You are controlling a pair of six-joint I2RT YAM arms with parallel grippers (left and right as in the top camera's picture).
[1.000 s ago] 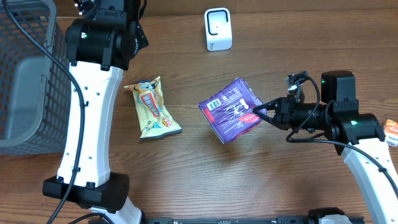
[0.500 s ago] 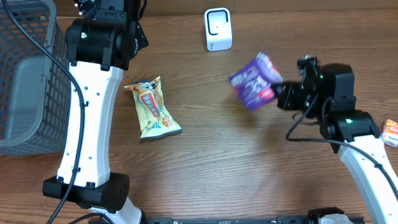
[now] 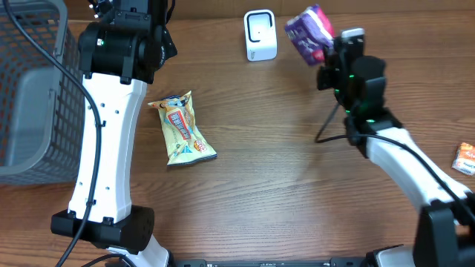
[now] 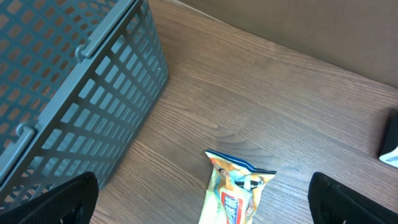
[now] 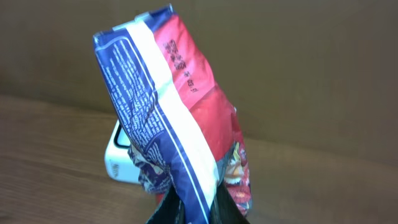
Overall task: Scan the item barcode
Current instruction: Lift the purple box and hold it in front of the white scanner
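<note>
At back of table: right gripper (image 3: 327,53) clamped tight on bottom edge of purple snack bag (image 3: 310,28), bag upright, up off wood, just right of white scanner (image 3: 260,35). Left gripper (image 4: 208,200) jaws wide apart, nothing in them, over yellow snack packet (image 3: 180,127), grey basket (image 3: 30,89) at far left.

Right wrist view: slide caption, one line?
Shut right gripper holds purple-and-red plastic snack bag upright in front of the small white box-shaped scanner.

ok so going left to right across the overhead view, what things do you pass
grey basket → yellow snack packet → white scanner → purple packet → orange packet at the right edge
</note>
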